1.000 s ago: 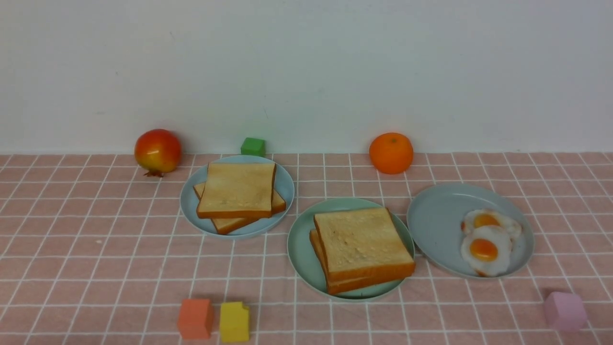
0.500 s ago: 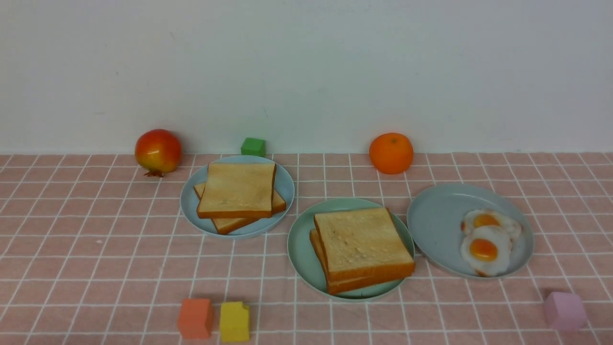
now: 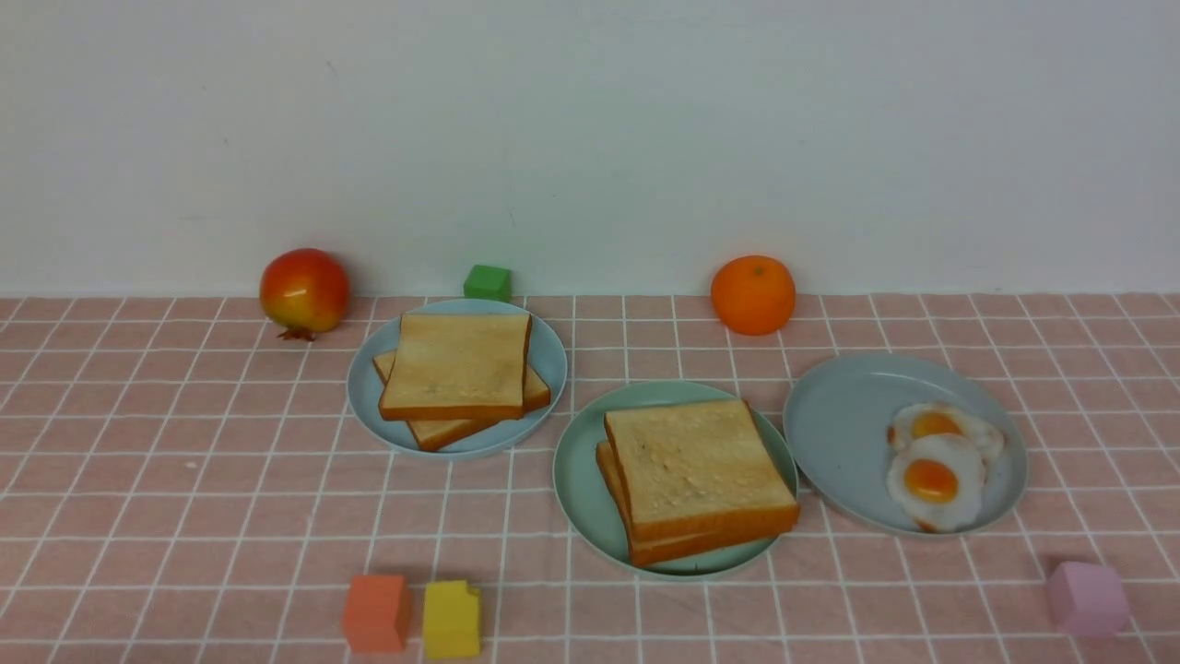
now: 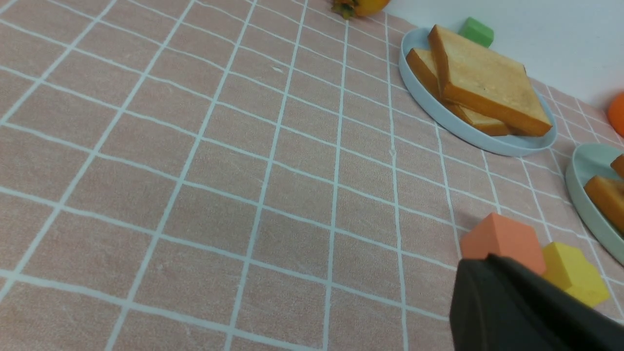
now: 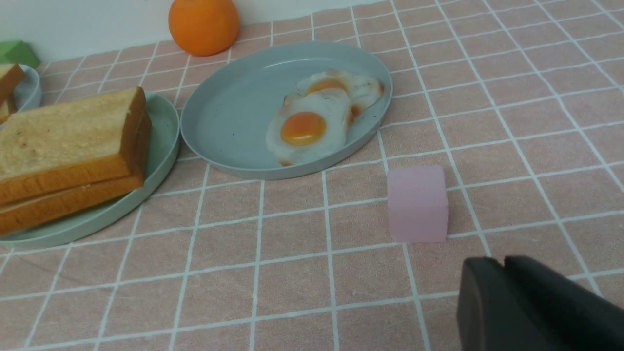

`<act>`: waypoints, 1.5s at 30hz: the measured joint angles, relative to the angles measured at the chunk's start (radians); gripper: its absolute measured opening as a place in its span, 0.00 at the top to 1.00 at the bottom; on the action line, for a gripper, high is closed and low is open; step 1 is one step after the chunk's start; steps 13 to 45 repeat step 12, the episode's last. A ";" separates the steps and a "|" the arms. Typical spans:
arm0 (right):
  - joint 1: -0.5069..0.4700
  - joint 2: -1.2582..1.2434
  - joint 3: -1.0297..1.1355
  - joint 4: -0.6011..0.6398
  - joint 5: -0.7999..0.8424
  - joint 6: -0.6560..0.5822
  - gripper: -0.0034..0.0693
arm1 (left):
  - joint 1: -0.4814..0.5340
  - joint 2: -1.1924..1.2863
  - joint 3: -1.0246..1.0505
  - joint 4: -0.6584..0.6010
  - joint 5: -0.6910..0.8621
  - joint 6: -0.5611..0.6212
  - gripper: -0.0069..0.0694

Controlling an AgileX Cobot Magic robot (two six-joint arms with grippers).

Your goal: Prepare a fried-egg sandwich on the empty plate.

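left gripper (image 4: 487, 273) closed, empty; right gripper (image 5: 502, 265) nearly closed, empty. fried-egg sandwich (image 3: 696, 480) on mint plate (image 3: 576, 475), egg plate (image 3: 834, 429) at its 3 o'clock.

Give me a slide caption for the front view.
Stacked toast pair on the mint-green plate, between a plate of toast and a plate of fried eggs.

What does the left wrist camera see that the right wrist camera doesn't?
Only the left wrist view shows the orange block and yellow block. Only the right wrist view shows the fried eggs and pink block. Both catch the mint-green plate with its toast stack and the green block.
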 joint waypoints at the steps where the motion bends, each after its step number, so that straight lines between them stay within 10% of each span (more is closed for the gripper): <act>1: 0.000 0.000 0.000 0.000 0.000 0.000 0.84 | 0.000 0.000 0.000 0.000 0.000 0.000 0.89; 45: 0.000 0.000 0.000 0.000 0.000 0.000 0.82 | 0.000 0.000 0.000 0.000 0.001 0.000 0.89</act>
